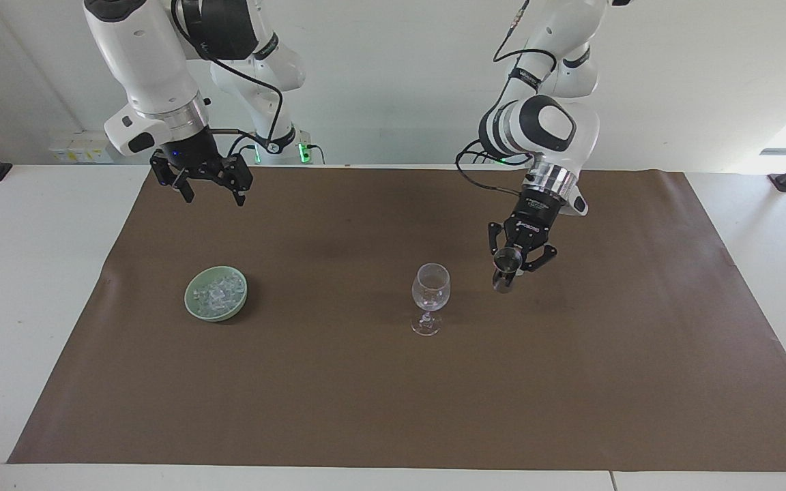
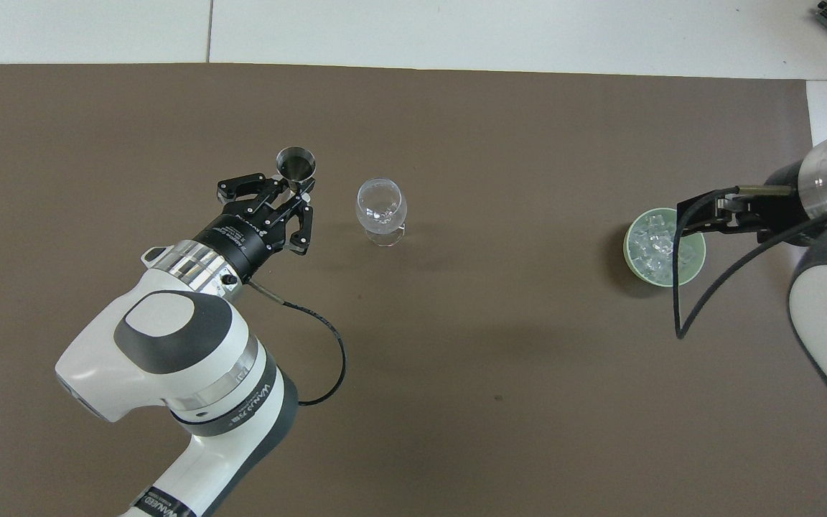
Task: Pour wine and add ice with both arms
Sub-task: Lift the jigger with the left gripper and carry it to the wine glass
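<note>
Two pincers: left (image 1: 506, 267) grips jigger (image 1: 504, 270) beside glass (image 1: 430, 298); right (image 1: 210, 192) released, up near ice (image 1: 216, 294).

A plain brown mat (image 1: 338, 382) covers the white bench (image 1: 31, 286), unpatterned across the middle of the frame. At centre left a pale green bowl (image 1: 192, 308) holds whitish, glassy ice (image 1: 217, 292), and the wine glass (image 1: 430, 294) at centre is clear and colourless. Both arms are white with dark grey joints, silver wrist rings and black cables (each end effector is black), and the small cup (image 1: 504, 262) is silver metal.
</note>
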You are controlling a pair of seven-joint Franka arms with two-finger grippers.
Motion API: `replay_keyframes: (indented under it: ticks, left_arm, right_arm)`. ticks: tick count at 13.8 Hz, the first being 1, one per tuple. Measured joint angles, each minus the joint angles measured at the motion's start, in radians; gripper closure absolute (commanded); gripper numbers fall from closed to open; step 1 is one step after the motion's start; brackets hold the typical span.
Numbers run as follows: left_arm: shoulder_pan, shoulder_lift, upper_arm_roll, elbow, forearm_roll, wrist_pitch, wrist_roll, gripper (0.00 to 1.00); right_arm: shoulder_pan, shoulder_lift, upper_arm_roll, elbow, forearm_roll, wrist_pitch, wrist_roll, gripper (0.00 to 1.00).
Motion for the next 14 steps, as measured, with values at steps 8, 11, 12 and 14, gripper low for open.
replay_keyframes:
  ticks: [8, 11, 12, 14]
  left_arm:
    - [-0.085, 0.033, -0.001, 0.023, 0.032, 0.117, 0.002, 1.00]
    - [-0.110, 0.056, 0.000, 0.046, 0.060, 0.163, 0.003, 1.00]
    - [-0.119, 0.067, 0.000, 0.058, 0.069, 0.181, 0.003, 1.00]
    - [-0.132, 0.087, 0.000, 0.081, 0.081, 0.206, 0.007, 1.00]
  right_arm:
    - [0.000, 0.000, 0.000, 0.000, 0.000, 0.000, 0.000, 0.00]
    - [0.000, 0.000, 0.000, 0.000, 0.000, 0.000, 0.000, 0.00]
    - [0.000, 0.000, 0.000, 0.000, 0.000, 0.000, 0.000, 0.00]
    - [0.000, 0.000, 0.000, 0.000, 0.000, 0.000, 0.000, 0.00]
